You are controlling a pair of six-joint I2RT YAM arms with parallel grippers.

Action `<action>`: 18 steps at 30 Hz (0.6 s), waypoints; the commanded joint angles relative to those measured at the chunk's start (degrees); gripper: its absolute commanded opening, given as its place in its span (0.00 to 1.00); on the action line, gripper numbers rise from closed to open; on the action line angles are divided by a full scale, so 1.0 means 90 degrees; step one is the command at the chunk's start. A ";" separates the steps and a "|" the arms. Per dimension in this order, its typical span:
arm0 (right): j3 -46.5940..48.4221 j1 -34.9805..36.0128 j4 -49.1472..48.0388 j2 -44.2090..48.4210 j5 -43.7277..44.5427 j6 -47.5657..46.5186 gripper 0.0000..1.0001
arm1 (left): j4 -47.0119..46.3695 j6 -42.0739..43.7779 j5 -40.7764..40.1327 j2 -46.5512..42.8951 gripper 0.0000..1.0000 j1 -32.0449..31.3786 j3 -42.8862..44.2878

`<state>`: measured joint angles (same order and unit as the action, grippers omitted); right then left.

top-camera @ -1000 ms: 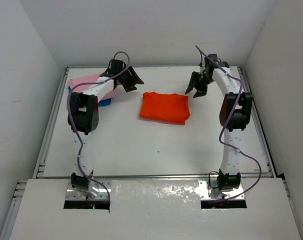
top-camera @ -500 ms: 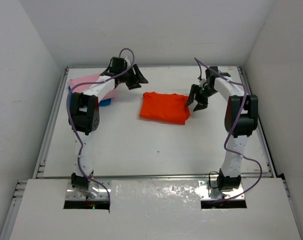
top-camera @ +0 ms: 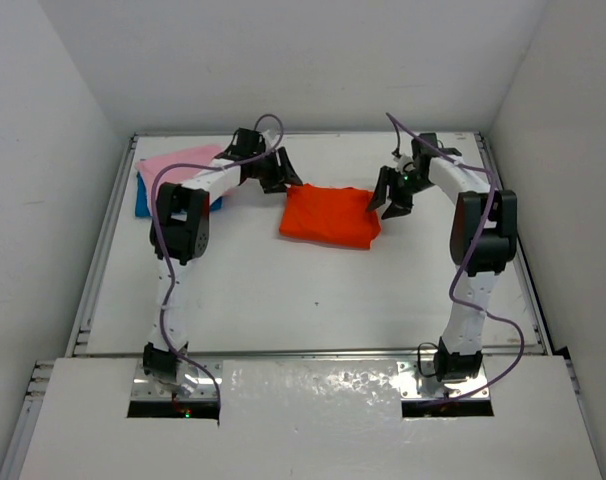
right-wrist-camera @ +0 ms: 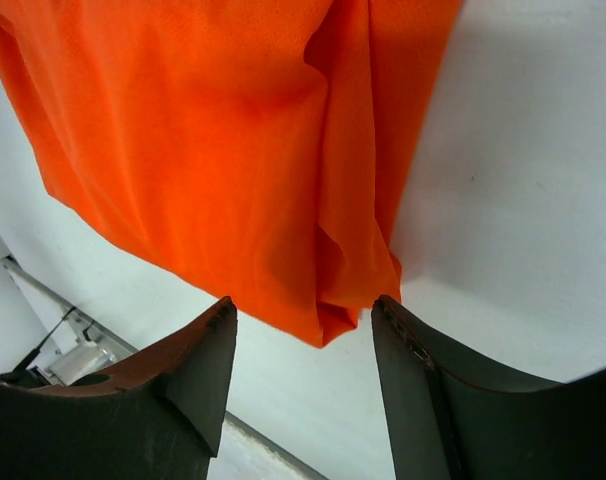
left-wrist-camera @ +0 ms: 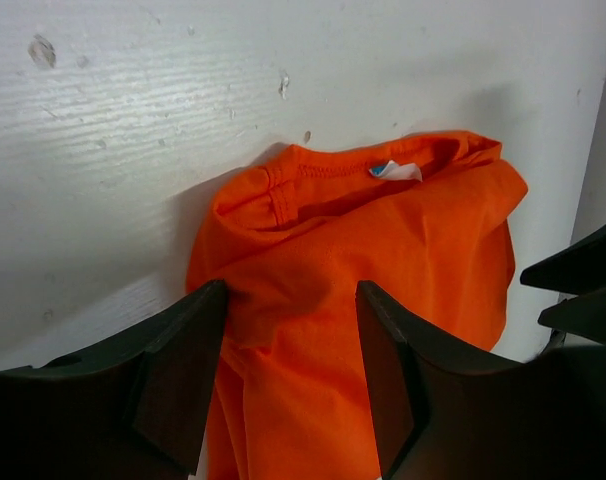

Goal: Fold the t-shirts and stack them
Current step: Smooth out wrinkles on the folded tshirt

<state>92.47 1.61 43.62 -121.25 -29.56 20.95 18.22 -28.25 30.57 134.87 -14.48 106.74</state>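
The orange-red t-shirt [top-camera: 328, 216] lies folded in the middle of the table. The light pink t-shirt [top-camera: 178, 160] rests on the blue one [top-camera: 142, 196] at the far left corner. My left gripper [top-camera: 284, 181] sits at the orange shirt's far left corner. In the left wrist view it [left-wrist-camera: 291, 300] is open, its fingers [left-wrist-camera: 183, 375] straddling the cloth [left-wrist-camera: 383, 250] below the collar label. My right gripper [top-camera: 389, 203] is at the shirt's far right edge. It [right-wrist-camera: 303, 310] is open too, with a folded corner of the shirt [right-wrist-camera: 223, 150] between its tips.
White walls close in the table on three sides, and metal rails [top-camera: 103, 240] run along its left and right edges. The right gripper's dark fingers [left-wrist-camera: 583, 290] show at the right of the left wrist view.
The left gripper has swung right from beside the pink shirt to the orange shirt's far left corner. The right gripper has come down and left to its far right corner.
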 commanded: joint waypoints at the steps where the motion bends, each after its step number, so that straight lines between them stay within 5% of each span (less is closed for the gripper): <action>1: 0.0097 -0.0042 -0.0256 -0.0228 -0.0348 -0.0189 0.56 | -0.0129 0.0190 0.0246 0.0044 0.52 -0.0110 0.0298; 6: 0.0058 -0.0052 -0.0324 -0.0482 -0.0572 -0.0209 0.54 | -0.0606 0.0025 0.0469 0.0200 0.52 -0.0149 0.0250; 9: -0.0176 -0.0052 -0.0481 -0.0444 -0.0641 -0.0179 0.52 | -0.1319 -0.0385 0.0811 0.0268 0.43 -0.0159 0.0191; 14: -0.0410 -0.0052 -0.0616 -0.0278 -0.0768 -0.0102 0.34 | -0.2296 -0.0933 0.0940 0.0298 0.29 -0.0217 0.0307; 16: -0.0508 -0.0052 -0.0686 -0.0181 -0.0904 -0.0043 0.28 | -0.2356 -0.0933 0.0920 0.0327 0.30 -0.0266 0.0483; 18: -0.0596 -0.0052 -0.0735 -0.0131 -0.0992 0.0025 0.27 | -0.2463 -0.0982 0.0910 0.0327 0.42 -0.0276 0.0513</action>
<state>87.92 1.56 39.09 -126.04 -35.55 20.78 3.33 -35.20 37.04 138.04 -15.86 108.01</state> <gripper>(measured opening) 0.279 0.388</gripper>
